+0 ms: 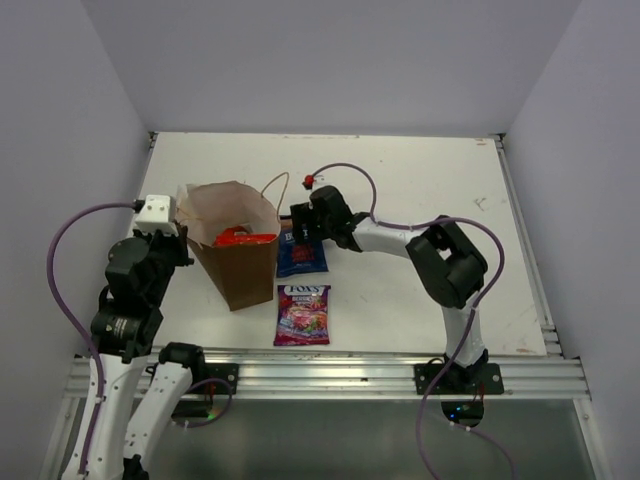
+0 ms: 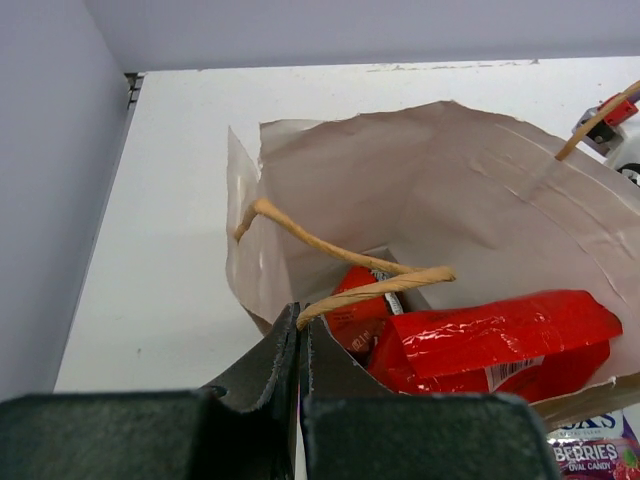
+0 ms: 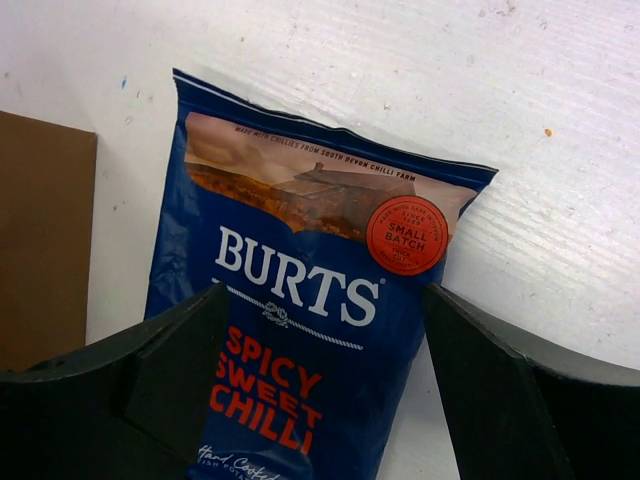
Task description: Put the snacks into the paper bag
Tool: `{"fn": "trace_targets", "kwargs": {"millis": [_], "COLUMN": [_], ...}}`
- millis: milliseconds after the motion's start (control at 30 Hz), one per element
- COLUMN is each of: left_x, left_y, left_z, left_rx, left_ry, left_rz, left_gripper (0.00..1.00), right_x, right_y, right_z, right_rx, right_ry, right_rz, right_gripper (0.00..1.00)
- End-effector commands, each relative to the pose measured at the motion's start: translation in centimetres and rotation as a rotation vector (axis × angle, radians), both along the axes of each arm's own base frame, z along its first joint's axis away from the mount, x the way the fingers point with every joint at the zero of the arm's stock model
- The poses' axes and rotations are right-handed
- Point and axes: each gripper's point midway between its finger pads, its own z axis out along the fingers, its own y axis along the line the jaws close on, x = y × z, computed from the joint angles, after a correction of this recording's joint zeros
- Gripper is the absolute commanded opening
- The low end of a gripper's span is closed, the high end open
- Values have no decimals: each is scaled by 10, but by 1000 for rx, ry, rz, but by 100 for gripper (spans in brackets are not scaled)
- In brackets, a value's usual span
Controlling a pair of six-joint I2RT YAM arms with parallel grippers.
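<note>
Left hand clamps paper bag rim; we note right hand spread wide over Burts bag.

walls: pale grey | table: white, scuffed | front rail: aluminium

1. Noted a white table, matt and flat, filling the middle of the top view.
2. Found pale grey walls closing it in at the left, back and right.
3. Saw silver slotted rails running along its near edge, and a narrower metal strip down its right side.
4. Picked out a faint dark scuff toward the far right.
5. Caught, from the right wrist view, a tiny orange speck and a blue fleck on the surface.
</note>
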Motion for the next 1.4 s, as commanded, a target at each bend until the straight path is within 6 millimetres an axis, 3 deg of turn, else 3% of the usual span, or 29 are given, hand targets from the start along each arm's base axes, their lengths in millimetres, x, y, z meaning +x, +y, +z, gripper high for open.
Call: {"fn": "trace_targets", "kwargs": {"millis": [0, 167, 333, 400, 500, 533, 600, 633, 700, 733, 833, 867, 900, 933, 1033, 1067, 1100, 1200, 1300, 1367], "left_x": [0, -2, -3, -3, -4, -4, -4, -4, -5, -5, -7, -7, -7, -7, -7, -7, -7, -6, -6, -6], "left_y": [-12, -16, -16, -16, -16, -16, -15, -15, -16, -15, -17, -17, -17, -18, -19, -19, -19, -19, -23, -24], "left_z": [25, 25, 21, 22, 23, 24, 24, 24, 24, 24, 25, 24, 24, 24, 24, 23, 23, 22, 21, 22], "left_rx": [8, 3, 3, -1, -1, 0, -1, 0, 0, 0, -3, -5, -5, -7, -11, -9, -11, -11, -14, -15], "left_ry": [-103, -104, -93, -96, -99, -102, -102, -104, -105, -105, -113, -110, -113, -113, -114, -112, -114, -111, -107, -109], "left_rz": [-79, -101, -103, -105, -104, -104, -101, -101, -104, -103, -110, -113, -113, -114, -119, -120, -119, -119, -142, -145], "left_gripper": [0, 0, 0, 0, 0, 0, 0, 0, 0, 0, 0, 0, 0, 0, 0, 0, 0, 0, 0, 0], "right_x": [13, 11, 5, 0, -2, -1, -1, 3, 5, 7, 12, 10, 10, 11, -1, -4, -11, -23, -40, -52], "right_y": [-8, -9, -17, -18, -21, -21, -23, -21, -25, -26, -42, -50, -56, -57, -57, -56, -50, -27, 15, 41], "right_z": [-2, -15, -30, -40, -40, -35, -23, 2, 30, 72, 152, 199, 224, 264, 358, 377, 409, 449, 458, 452], "right_rx": [-20, -37, -67, -80, -95, -91, -99, -77, -89, -50, -45, -10, 0, 50, 195, 230, 295, 404, 483, 509], "right_ry": [-31, 3, 36, 55, 67, 61, 47, 10, -42, -111, -263, -350, -393, -460, -611, -644, -705, -764, -740, -717], "right_rz": [-40, -46, -53, -48, -45, -48, -42, -42, -29, -28, -58, -68, -90, -101, -87, -80, -67, -1, 104, 162], "right_gripper": [81, 71, 71, 67, 18, 9, 5, 2, 0, 0, 0, 0, 0, 0, 0, 0, 0, 0, 0, 0]}}
